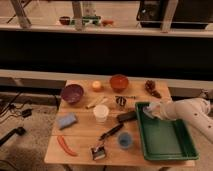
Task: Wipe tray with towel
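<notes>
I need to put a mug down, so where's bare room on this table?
The tray's near half is bare; the hand, shut on the towel, sits at its far corner nearest the white cup. Bare wood lies between the red chili and the brush. Around that cup it's crowded.

pincer (152,113) clamping towel (148,107), far corner of green tray (168,141)

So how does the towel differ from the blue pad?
The towel is pale, rumpled, gripped by the gripper at the far-left corner of the tray; the blue pad is brighter, flat, lying free on the table near the purple bowl. Both are small and soft-looking.
</notes>
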